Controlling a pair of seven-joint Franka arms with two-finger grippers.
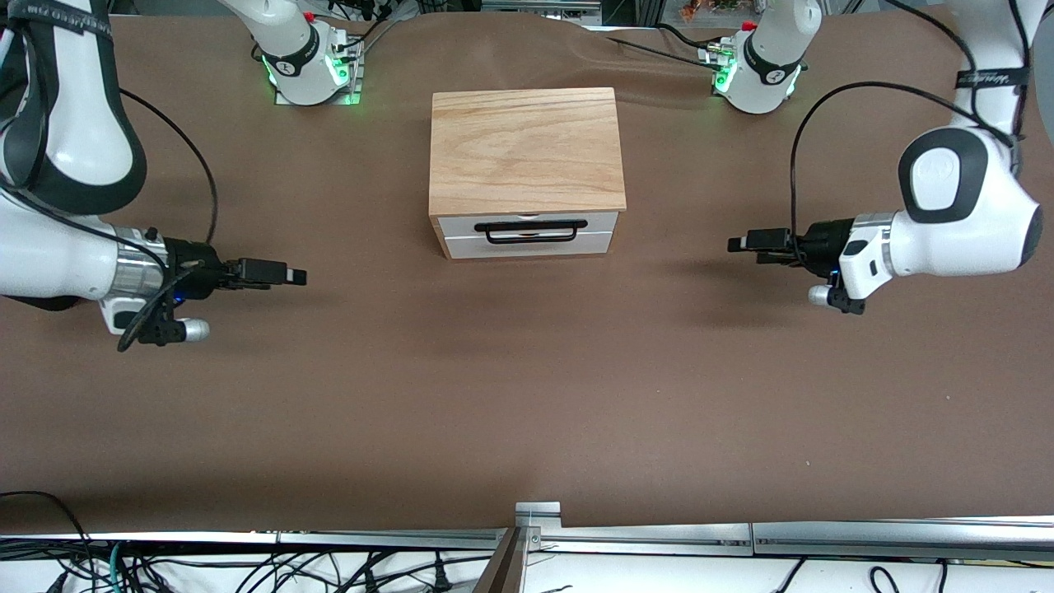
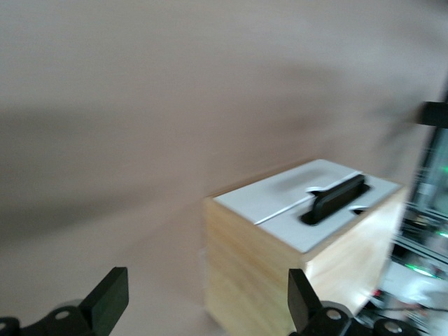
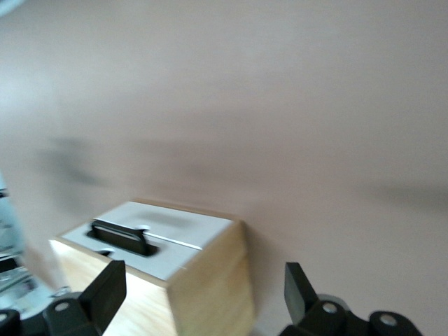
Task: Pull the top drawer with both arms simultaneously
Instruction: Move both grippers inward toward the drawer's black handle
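Observation:
A light-wood box [image 1: 525,148] stands mid-table with two white drawer fronts facing the front camera. The top drawer [image 1: 461,224] is shut, and its wide black wire handle [image 1: 531,231] hangs across the seam. My left gripper [image 1: 735,244] hovers open over bare table toward the left arm's end, pointing at the box and well apart from it. My right gripper [image 1: 300,277] hovers open over the table toward the right arm's end, also apart from the box. The left wrist view shows the box [image 2: 259,266] and handle [image 2: 336,199] ahead of the open left gripper [image 2: 205,301]. The right wrist view shows box [image 3: 210,287] and handle [image 3: 119,235] past the right gripper [image 3: 203,290].
The brown table [image 1: 527,395] spreads wide between the box and the metal rail [image 1: 535,534] at its front edge. Two arm bases with green lights [image 1: 311,70] [image 1: 759,72] stand farther from the front camera than the box. Black cables trail from both arms.

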